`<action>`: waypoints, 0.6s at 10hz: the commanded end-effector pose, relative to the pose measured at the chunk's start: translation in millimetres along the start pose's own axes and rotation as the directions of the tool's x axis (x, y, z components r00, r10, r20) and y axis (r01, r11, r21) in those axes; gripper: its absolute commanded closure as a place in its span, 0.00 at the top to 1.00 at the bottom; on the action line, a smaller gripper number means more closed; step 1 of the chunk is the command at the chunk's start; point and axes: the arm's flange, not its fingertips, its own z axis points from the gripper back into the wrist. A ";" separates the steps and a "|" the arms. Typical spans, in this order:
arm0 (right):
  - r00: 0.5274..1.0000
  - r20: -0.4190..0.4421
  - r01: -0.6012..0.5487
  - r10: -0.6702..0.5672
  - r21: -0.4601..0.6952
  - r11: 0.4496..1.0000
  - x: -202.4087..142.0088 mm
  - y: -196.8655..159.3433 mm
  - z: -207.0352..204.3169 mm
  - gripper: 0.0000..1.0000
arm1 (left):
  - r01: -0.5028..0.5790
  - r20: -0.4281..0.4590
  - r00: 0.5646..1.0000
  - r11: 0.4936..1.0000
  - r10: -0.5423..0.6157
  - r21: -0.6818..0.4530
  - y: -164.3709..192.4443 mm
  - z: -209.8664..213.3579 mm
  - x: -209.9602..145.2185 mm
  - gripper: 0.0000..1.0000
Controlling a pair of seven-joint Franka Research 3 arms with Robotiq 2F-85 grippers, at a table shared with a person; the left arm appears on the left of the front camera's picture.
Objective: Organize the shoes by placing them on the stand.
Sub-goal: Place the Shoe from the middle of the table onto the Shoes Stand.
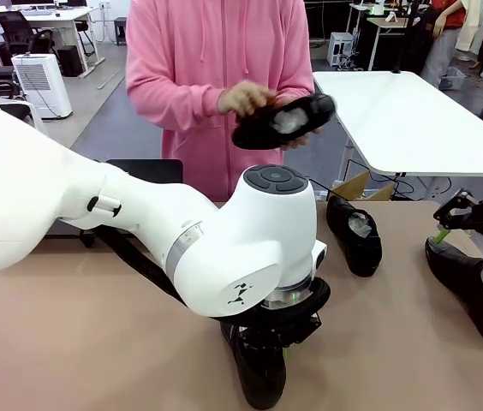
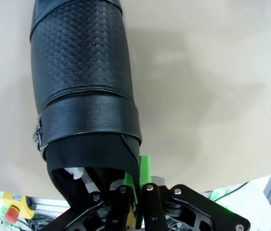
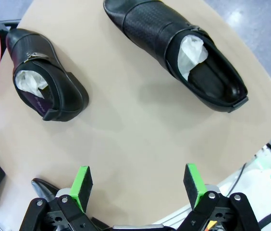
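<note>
1. The left gripper's (image 2: 136,183) jaws were clamped together on the heel rim of the gripped shoe (image 2: 82,82).
2. Its long axis ran straight away from the jaws, toe toward the table's (image 1: 96,342) near edge.
3. The stand (image 1: 146,169) lay by the far left edge, beyond the left arm, so the carry would probably run back and left.
4. The right gripper (image 3: 138,185) hung with jaws apart near the right edge, the right-hand shoe (image 3: 193,53) ahead of it and the middle shoe (image 3: 44,77) farther along.
5. A person's hand (image 1: 246,98) held the fourth shoe (image 1: 284,122) above the far edge.

Light: bright, even, overhead | Shadows: soft, pale beside each shoe (image 3: 145,26) | Glare: sheen on left arm (image 1: 259,227) | Blur: person's hand (image 1: 243,98) smeared | Edges: wrist views bowed
</note>
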 end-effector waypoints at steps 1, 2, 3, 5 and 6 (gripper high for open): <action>1.000 0.007 -0.001 0.001 -0.002 1.000 -1.1 -0.2 -0.1 1.00 | 0.031 -0.024 0.999 0.999 -0.031 -0.011 1.8 10.9 -4.8 0.00; 1.000 0.007 -0.001 0.001 -0.002 1.000 -1.1 -0.2 -0.1 1.00 | 0.077 0.032 0.997 0.993 -0.074 -0.093 1.9 30.7 -18.2 0.00; 1.000 0.007 -0.001 0.001 -0.002 1.000 -1.1 -0.2 -0.1 1.00 | 0.122 0.135 0.985 0.984 -0.104 -0.132 6.9 61.1 -34.1 0.00; 1.000 0.007 -0.001 0.001 -0.002 1.000 -1.1 -0.2 -0.1 1.00 | 0.197 0.289 0.942 0.978 -0.169 -0.070 37.0 113.3 -53.0 0.00; 1.000 0.007 -0.001 0.001 -0.002 1.000 -1.1 -0.2 -0.1 1.00 | 0.233 0.418 0.883 0.972 -0.214 0.005 61.0 132.3 -52.5 0.00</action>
